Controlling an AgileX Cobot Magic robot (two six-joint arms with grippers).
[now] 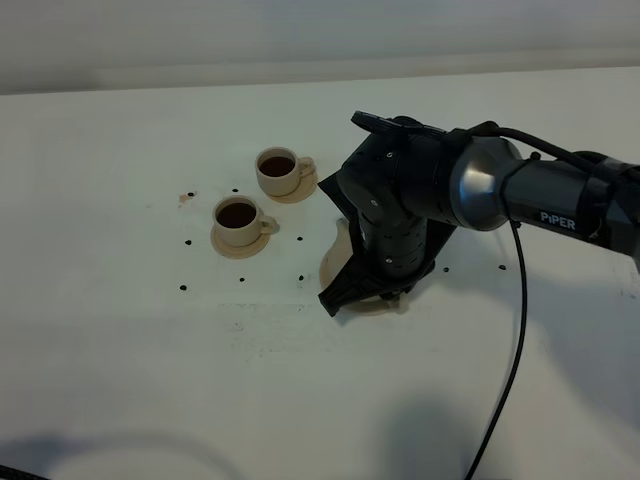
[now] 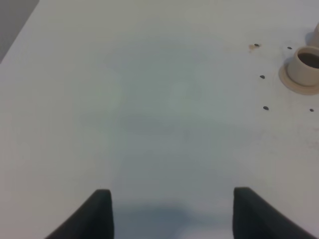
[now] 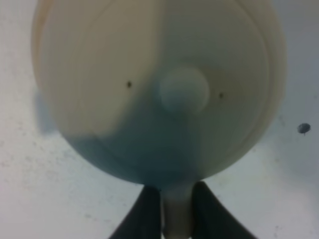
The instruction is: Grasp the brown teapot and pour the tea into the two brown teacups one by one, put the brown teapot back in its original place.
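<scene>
The brown teapot [image 3: 159,89] fills the right wrist view from above, its lid knob in the middle. In the high view the right arm's wrist covers it almost wholly. Only the rim of the round coaster [image 1: 332,265] under it shows. My right gripper [image 3: 175,211] has its dark fingers [image 3: 147,211] pressed close on both sides of the teapot's handle. Two brown teacups [image 1: 277,168] [image 1: 237,218] stand on saucers left of the teapot, both holding dark tea. My left gripper [image 2: 172,214] hangs open over bare table, with one cup [image 2: 306,62] far off at that view's edge.
Small dark dots [image 1: 301,239] and a brown stain [image 1: 187,197] mark the white table around the cups. The right arm's black cable [image 1: 515,330] trails toward the front edge. The table's back edge [image 1: 200,85] runs behind the cups.
</scene>
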